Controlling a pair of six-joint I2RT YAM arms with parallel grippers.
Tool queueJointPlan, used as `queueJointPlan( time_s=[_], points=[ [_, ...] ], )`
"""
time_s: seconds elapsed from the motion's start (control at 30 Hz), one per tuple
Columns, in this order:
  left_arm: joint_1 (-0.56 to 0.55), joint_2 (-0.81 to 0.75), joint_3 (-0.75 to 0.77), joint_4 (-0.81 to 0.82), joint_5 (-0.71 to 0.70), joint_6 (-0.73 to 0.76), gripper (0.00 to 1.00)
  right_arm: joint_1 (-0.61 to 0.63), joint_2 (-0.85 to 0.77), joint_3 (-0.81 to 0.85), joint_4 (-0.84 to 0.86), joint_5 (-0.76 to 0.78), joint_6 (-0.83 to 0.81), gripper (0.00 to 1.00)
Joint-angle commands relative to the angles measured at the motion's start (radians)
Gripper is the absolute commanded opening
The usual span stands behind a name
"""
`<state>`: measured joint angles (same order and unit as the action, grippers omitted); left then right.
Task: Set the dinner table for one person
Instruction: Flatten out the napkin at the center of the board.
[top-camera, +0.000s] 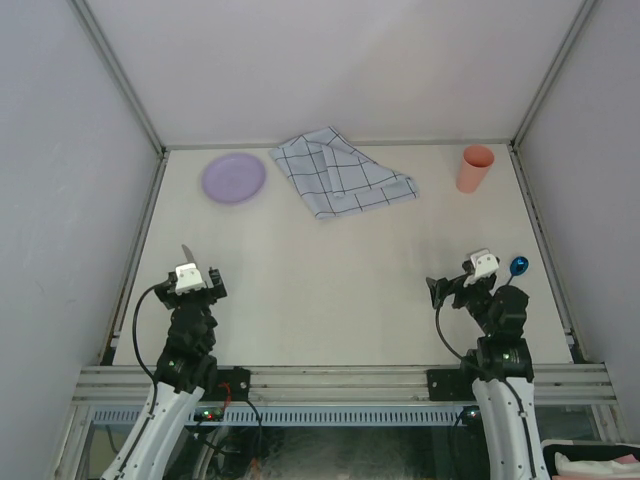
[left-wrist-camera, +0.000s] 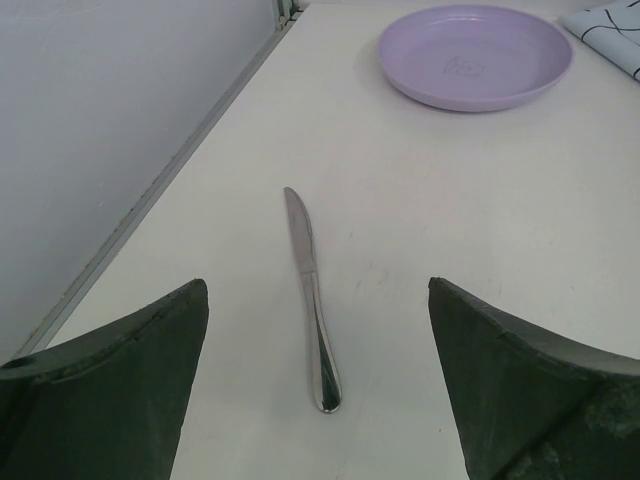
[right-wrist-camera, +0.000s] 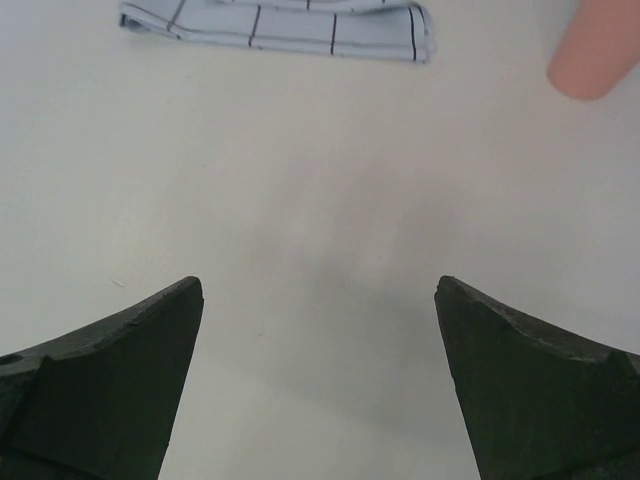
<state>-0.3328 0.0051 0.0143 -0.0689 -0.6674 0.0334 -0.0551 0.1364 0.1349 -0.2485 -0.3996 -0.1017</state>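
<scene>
The off-white dinner table (top-camera: 320, 290) holds a purple plate (top-camera: 235, 178) at the back left, a pale blue grid cloth (top-camera: 340, 172) at the back middle and a salmon cup (top-camera: 475, 168) at the back right. A steel knife (top-camera: 185, 251) lies just ahead of my left gripper (top-camera: 193, 283). In the left wrist view the knife (left-wrist-camera: 300, 240) lies flat between the open fingers of the gripper (left-wrist-camera: 317, 285), handle nearest, untouched. A blue spoon (top-camera: 519, 265) lies right of my right gripper (top-camera: 448, 282), which is open and empty (right-wrist-camera: 318, 285) above bare tabletop.
Aluminium rails edge the table, with grey walls on the left, right and back. In the left wrist view the plate (left-wrist-camera: 475, 55) lies beyond the knife. In the right wrist view the cloth (right-wrist-camera: 290, 25) and cup (right-wrist-camera: 595, 45) lie far ahead.
</scene>
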Motion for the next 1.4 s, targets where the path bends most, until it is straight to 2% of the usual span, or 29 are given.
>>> queueJointPlan(
  time_s=[0.0, 0.1, 0.2, 0.3, 0.57, 0.9, 1.1, 1.37],
  points=[
    [0.008, -0.224, -0.111, -0.014, 0.020, -0.012, 0.94, 0.010, 0.074, 0.162, 0.037, -0.064, -0.082, 1.00],
    [0.008, -0.224, -0.111, -0.014, 0.022, -0.012, 0.93, 0.010, 0.106, 0.200, 0.072, -0.072, -0.049, 1.00],
    [0.008, -0.225, -0.111, -0.014, 0.022, -0.010, 0.93, 0.017, 0.118, 0.200, 0.027, -0.174, -0.149, 1.00],
    [0.008, -0.224, -0.111, -0.016, 0.022, -0.010, 0.92, 0.029, 0.127, 0.199, 0.000, -0.208, -0.189, 1.00],
    [0.008, -0.225, -0.111, -0.014, 0.023, -0.011, 0.92, 0.043, 0.154, 0.219, -0.005, -0.170, -0.215, 1.00],
    [0.012, -0.225, -0.111, -0.016, 0.026, -0.011, 0.91, 0.032, 0.116, 0.202, -0.033, -0.190, -0.219, 1.00],
    [0.014, -0.224, -0.111, -0.016, 0.029, -0.012, 0.91, 0.031, 0.100, 0.159, -0.045, -0.142, -0.246, 1.00],
    [0.016, -0.223, -0.110, -0.016, 0.029, -0.011, 0.91, 0.032, 0.068, 0.143, -0.043, -0.196, -0.265, 1.00]
  ],
)
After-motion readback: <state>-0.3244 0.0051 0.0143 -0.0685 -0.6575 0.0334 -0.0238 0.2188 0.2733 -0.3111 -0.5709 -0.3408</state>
